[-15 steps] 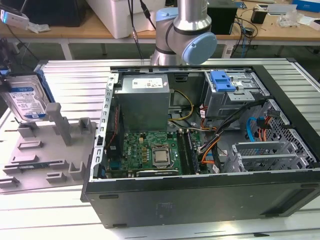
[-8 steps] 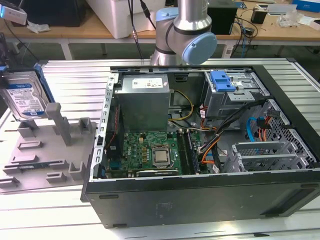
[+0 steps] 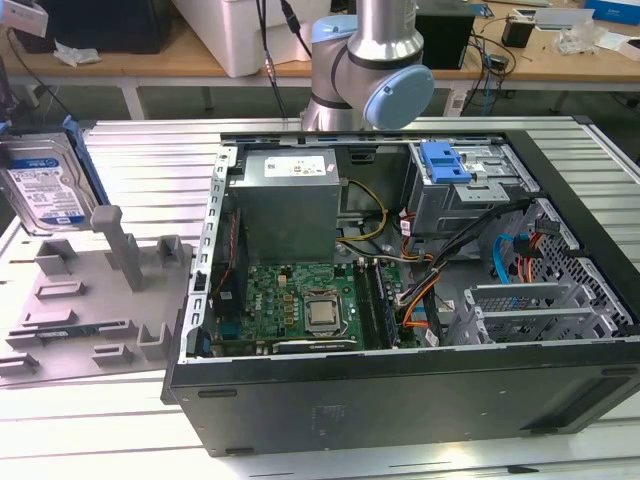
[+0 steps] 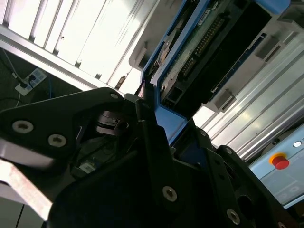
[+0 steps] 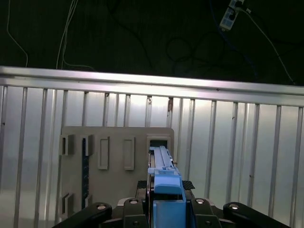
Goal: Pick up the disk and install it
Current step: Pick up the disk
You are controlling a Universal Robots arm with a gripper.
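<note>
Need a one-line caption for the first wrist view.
Gripper grips the blue-framed disk edge-on, grey fixture plate and slatted table beyond.

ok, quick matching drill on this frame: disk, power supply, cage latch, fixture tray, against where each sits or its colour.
1. disk
2. power supply
3. cage latch
4. fixture tray

A. blue, inside the case, towards the exterior view's right
B. grey, on the table outside the case
C. held in the pincer
D. metal box with a white sticker, inside the case

Pairs: 1-C, 2-D, 3-A, 4-B
</note>
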